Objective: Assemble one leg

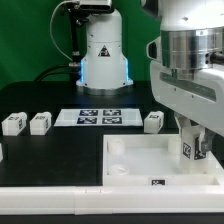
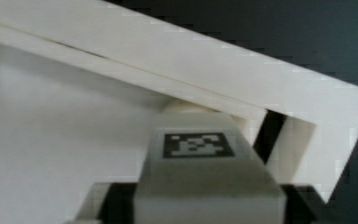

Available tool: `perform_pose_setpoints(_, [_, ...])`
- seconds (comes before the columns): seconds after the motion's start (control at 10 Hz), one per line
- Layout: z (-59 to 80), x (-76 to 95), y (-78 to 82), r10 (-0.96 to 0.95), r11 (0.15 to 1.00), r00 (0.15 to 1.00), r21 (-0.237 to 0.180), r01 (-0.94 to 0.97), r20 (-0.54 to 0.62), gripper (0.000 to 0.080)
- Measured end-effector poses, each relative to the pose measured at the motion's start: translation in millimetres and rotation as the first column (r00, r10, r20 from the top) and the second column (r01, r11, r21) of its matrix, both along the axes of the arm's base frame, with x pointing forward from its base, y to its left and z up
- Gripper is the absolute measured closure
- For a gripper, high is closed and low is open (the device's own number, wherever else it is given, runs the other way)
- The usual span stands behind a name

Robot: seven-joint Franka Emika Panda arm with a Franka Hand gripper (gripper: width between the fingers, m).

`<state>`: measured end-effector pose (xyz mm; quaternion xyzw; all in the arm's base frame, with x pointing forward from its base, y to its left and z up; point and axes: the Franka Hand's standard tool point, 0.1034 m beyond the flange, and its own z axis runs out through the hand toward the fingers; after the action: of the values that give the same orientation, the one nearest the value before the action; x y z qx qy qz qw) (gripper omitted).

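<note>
The gripper [image 1: 192, 140] is cut off by the exterior view's upper and right edges. The leg [image 2: 206, 158] between its fingers is partly hidden by them; the tabletop [image 1: 140, 168] corner behind is screened.

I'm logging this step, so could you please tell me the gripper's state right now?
Gripper: opening around the leg, at the corner of the white tabletop.

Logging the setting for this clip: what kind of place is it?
Most likely a robotics lab bench: a black table before a green backdrop, a marker board of printed tags, and tagged white furniture parts such as the tabletop.
</note>
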<state>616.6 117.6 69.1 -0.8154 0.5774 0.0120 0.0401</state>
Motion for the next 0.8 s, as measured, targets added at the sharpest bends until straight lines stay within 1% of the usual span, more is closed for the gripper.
perform_pose_setpoints(0.1, [0.0,0.0,0.1,0.027,1.000,1.000,-0.001,-0.027,0.002,0.0248])
perform_pose_setpoints(0.2, [-0.1,-0.1,0.4,0.046,0.999,0.999,-0.001,-0.046,0.003,0.0248])
perform_pose_setpoints(0.3, [-0.4,-0.3,0.3,0.139,0.990,0.990,-0.005,-0.139,0.010,0.0170])
perform_pose_setpoints(0.5, [-0.1,0.4,-0.1,0.414,0.910,0.910,-0.021,-0.413,0.032,0.0155])
perform_pose_setpoints(0.6, [-0.1,0.2,0.9,0.530,0.848,0.847,-0.030,-0.529,0.039,0.0155])
perform_pose_setpoints(0.7, [0.6,0.8,1.4,0.652,0.758,0.757,-0.047,-0.651,0.041,0.0151])
perform_pose_setpoints(0.8, [1.8,2.5,0.0,0.763,0.647,0.645,-0.060,-0.760,0.047,0.0151])
